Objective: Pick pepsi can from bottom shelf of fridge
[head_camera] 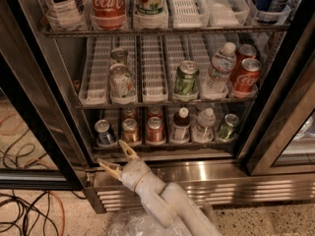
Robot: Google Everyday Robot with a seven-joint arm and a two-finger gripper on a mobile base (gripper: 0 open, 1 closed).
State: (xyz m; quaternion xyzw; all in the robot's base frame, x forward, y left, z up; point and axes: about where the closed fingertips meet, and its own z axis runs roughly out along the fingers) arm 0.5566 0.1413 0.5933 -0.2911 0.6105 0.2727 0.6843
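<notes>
Commercial drinks point, a shop or a canteen; which of the two cannot be told. Evidence: tall glass-door fridge (221, 173) with a steel grilled base, wire racks stocked in lanes with cans (155, 130) and bottles (218, 73), speckled hard floor (275, 220), loose cables (29, 210) at left. Robot hand (118, 159), fingers spread, sits near the bottom shelf (197, 145).

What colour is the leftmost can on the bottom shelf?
The can is dark blue, silver-topped, best in camera view; open pincer just below it.

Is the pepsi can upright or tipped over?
Upright: the pepsi can shows its silver top up, on the bottom shelf. The gripper sits open below it.
</notes>
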